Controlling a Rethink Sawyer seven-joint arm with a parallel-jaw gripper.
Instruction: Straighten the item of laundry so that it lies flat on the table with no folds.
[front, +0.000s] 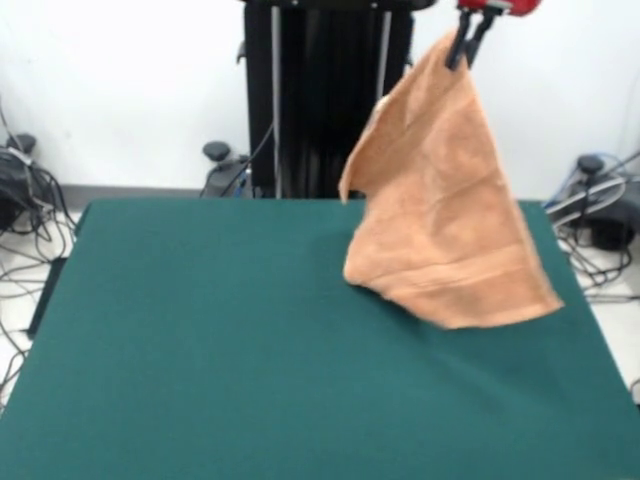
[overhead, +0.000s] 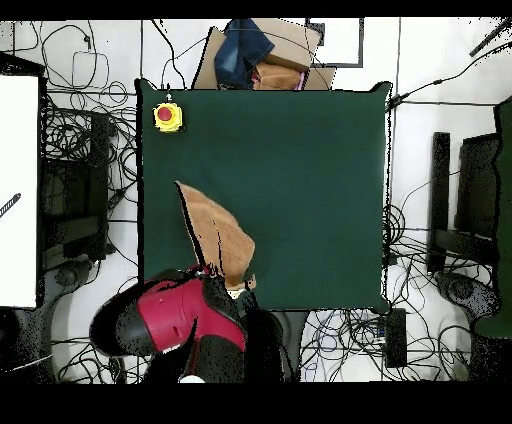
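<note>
The red-and-black gripper sits at the top edge of the front view, right of centre; its two dark fingers are pressed together on the uppermost corner of the small orange-tan terry towel, pinching the cloth and carrying its weight. In the overhead view the red arm housing covers the gripper at lower left, so the grasp itself is not visible from above.

The towel hangs from that single corner as a loose, draped sheet in the upper right of the front view; one side curls inward as a vertical fold, and a flat woven band runs across near its lower edge. The lowest corner lies at or very near the large dark green felt-topped table in the right-centre of the frame — whether it touches cannot be told. From above, the towel shows as a narrow tan shape over the lower-left part of the table.

Assessment of progress: the item is lifted and hanging partly opened out, but none of it lies flat; laying down and smoothing remain wholly outstanding.

Incidental items: a yellow box with a red button on the table at upper left of the overhead view; cables on the floor — well apart from the work.
</note>
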